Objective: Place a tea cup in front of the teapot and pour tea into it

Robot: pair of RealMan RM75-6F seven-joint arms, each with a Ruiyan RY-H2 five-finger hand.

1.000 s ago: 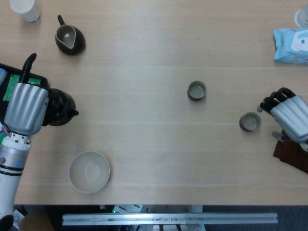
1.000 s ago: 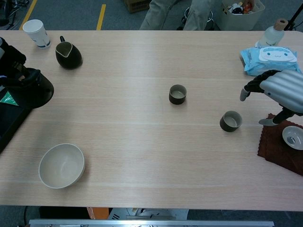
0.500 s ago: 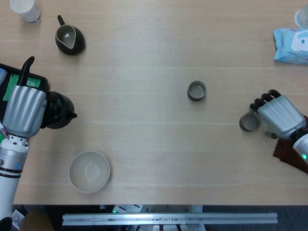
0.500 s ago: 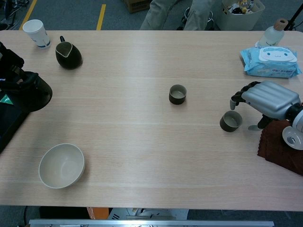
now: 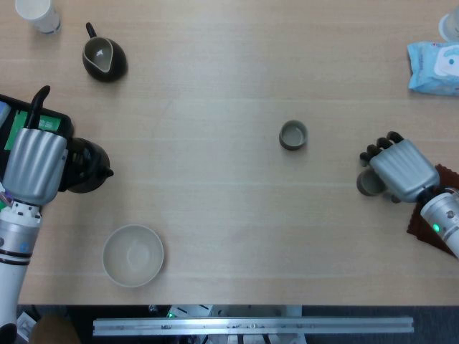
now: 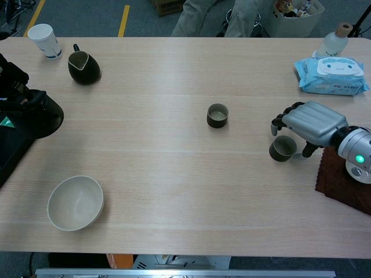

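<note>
My left hand grips the black teapot at the table's left edge, spout pointing right; in the chest view the teapot shows beside a black tray. One grey tea cup stands upright mid-table, also seen as cup. A second tea cup stands at the right, partly covered by my right hand. In the chest view that hand arches over the cup, fingers past its far rim, thumb at its near right side. The cup still rests on the table and no firm grip shows.
A dark pitcher and a white paper cup stand at the far left. A pale bowl sits near the front left edge. A wipes pack and bottle are far right. A dark red cloth lies under my right wrist.
My right hand has moved left and lowered onto the right tea cup, its fingers now curving around it. The cup has not shifted. The left hand and teapot barely moved.
</note>
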